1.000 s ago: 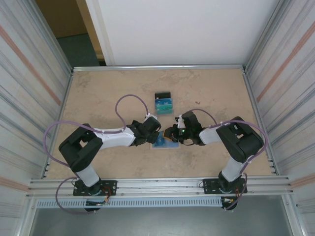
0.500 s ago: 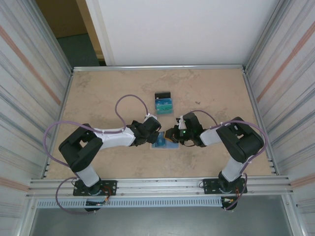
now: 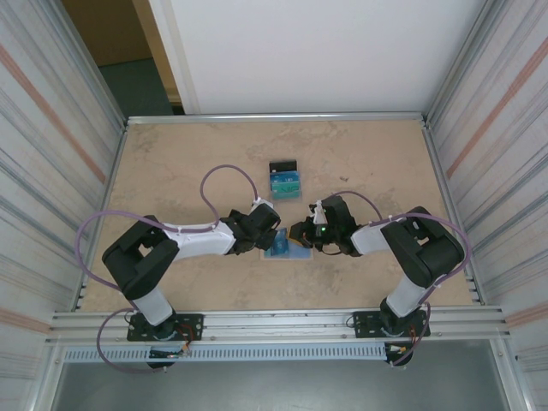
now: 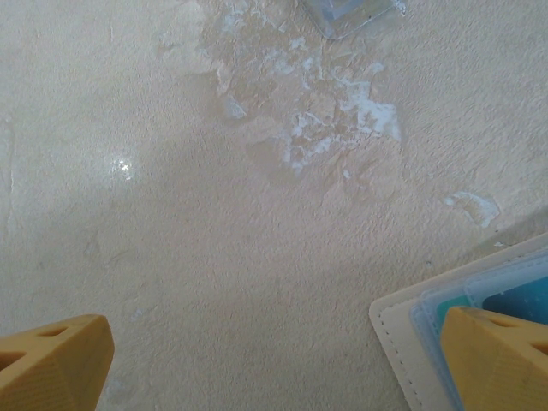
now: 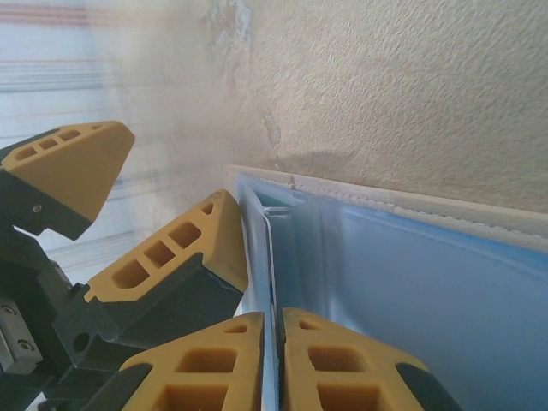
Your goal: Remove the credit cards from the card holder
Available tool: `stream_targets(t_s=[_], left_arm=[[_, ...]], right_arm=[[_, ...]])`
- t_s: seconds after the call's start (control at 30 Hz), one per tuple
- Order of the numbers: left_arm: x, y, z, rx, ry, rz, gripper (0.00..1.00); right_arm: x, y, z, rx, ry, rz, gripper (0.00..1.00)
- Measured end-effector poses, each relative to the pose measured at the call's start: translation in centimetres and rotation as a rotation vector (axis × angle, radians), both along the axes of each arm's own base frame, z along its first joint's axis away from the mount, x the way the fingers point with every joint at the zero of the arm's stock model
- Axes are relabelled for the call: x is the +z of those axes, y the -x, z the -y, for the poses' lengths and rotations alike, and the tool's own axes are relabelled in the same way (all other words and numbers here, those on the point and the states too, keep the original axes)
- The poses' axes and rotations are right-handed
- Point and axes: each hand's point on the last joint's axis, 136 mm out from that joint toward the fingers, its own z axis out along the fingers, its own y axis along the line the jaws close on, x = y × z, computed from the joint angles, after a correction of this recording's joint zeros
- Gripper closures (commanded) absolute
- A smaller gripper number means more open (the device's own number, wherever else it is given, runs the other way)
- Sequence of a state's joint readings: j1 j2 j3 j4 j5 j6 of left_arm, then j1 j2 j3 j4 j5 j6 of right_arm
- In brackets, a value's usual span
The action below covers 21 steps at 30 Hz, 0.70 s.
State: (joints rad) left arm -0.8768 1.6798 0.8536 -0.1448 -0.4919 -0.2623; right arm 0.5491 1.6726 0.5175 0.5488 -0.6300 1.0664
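The tan card holder (image 3: 282,249) lies open on the table between both grippers, pale blue lining (image 5: 428,291) up. My right gripper (image 5: 274,321) is shut on the thin edge of a credit card (image 5: 271,257) that stands in the lining's pocket. My left gripper (image 4: 278,360) is open. Its right finger (image 4: 501,355) rests on the card holder's corner (image 4: 402,338) over a teal card, and its left finger (image 4: 51,360) hangs over bare table. From above, the left gripper (image 3: 270,238) and the right gripper (image 3: 300,233) meet over the holder. A teal card (image 3: 285,185) and a black card (image 3: 282,165) lie farther back.
A clear plastic sleeve (image 4: 351,13) lies just beyond the left gripper. Metal rails (image 3: 274,117) and corrugated side walls (image 3: 51,154) bound the beige tabletop (image 3: 180,163). Pale scuff marks (image 4: 334,120) show on the surface.
The right arm's elbow has shifted slightly outward and toward the near edge while its gripper stays at the holder. The left arm has not moved.
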Motion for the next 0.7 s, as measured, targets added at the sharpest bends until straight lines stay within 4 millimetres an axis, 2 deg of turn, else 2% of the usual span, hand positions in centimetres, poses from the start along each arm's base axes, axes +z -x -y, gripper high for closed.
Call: stream_targets(t_s=[0.53,0.7], left_arm=[[0.0,0.0,0.0,0.003,0.0,-0.003,0.01],[1.3,0.2,-0.2,0.001,0.015,0.008,0.01]], right_arm=[[-0.1,0.1,0.0,0.0,0.001,-0.002,1.0],[-0.1,0.0,0.0,0.0,0.001,-0.002,1.0]])
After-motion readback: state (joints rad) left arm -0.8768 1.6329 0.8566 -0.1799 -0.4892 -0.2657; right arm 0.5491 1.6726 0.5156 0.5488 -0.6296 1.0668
